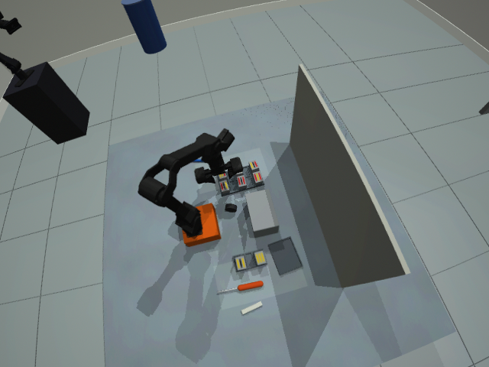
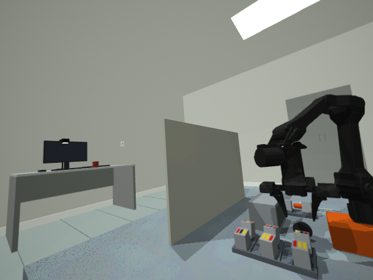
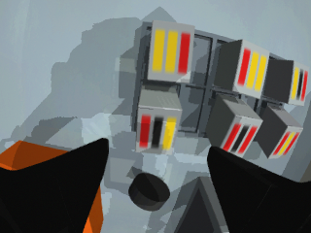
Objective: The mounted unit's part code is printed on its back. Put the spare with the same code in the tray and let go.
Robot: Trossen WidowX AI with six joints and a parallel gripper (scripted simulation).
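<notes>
Gripper [image 2: 298,207] hangs partly open, empty, above the spares [image 2: 268,238].

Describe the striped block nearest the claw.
Beside the tall beige panel, a grey box has a rack of striped blocks at its end. Take the corner block nearest the black puck: red-black-yellow, while neighbours read yellow-yellow-red and red-black-red.

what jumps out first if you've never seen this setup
The black arm, its open gripper hanging empty over a rack of grey spares with red, yellow and black stripes. Beside them, a tall beige panel stands upright; the arm's orange base sits opposite.
</notes>
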